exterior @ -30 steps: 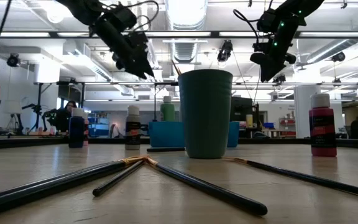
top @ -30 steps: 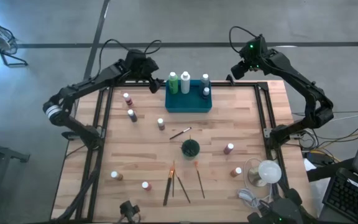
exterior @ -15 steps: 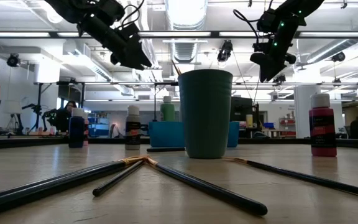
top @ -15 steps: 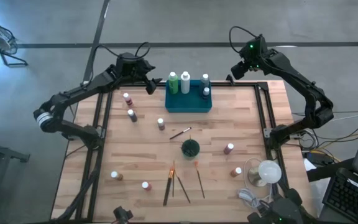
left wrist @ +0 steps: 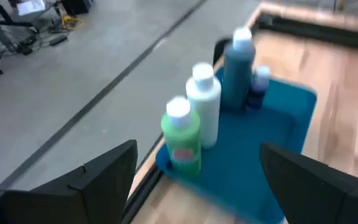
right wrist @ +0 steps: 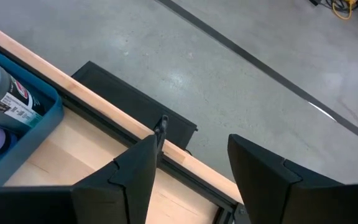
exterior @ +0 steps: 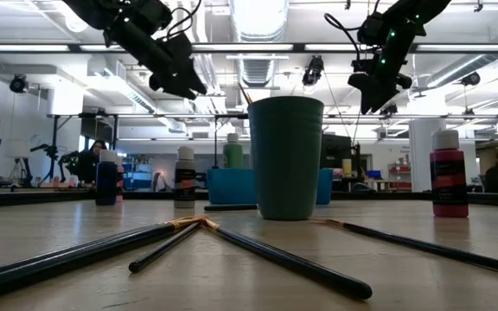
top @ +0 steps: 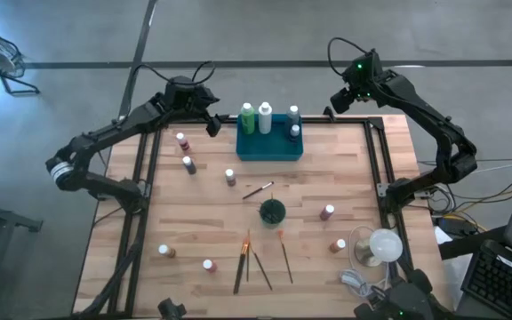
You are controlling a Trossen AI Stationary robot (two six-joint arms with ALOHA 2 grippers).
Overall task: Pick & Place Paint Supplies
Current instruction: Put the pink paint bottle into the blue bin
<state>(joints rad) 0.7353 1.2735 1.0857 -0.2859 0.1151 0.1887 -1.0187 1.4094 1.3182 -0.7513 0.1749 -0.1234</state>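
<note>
Honestly, my worry is the left gripper [top: 212, 123], jaws spread and empty near the bench's far edge: swinging wide could topple the bottles [top: 265, 118] in the tray [top: 270, 149]. Right gripper [top: 338, 100] hovers part-open; brushes [top: 258, 263] lie near the front edge.

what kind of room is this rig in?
Likely a robotics lab or open workshop: a bare concrete floor around the wooden table, exposed ceiling ducts and strip lights, and benches with equipment behind.
</note>
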